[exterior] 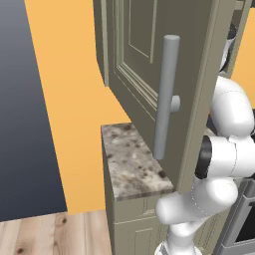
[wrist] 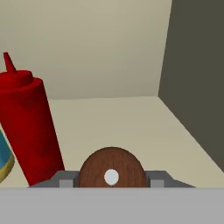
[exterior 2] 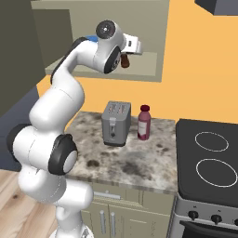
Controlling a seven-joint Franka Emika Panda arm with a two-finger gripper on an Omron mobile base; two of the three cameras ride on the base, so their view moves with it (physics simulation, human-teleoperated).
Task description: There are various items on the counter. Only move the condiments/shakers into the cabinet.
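In the right base view my gripper reaches into the open cabinet, with the small reddish-brown shaker hanging from it just above the shelf. The hand view looks down on the shaker's round knob top; my gripper has a grey finger pressed against each side of it. I cannot tell whether its base touches the cream shelf floor. The cabinet's panelled door stands swung open in the left base view, its bar handle towards me.
A red squeeze bottle stands on the shelf just left of the shaker, with a teal object beyond it. On the counter below are a toaster and a dark red bottle. The black stovetop lies to the right.
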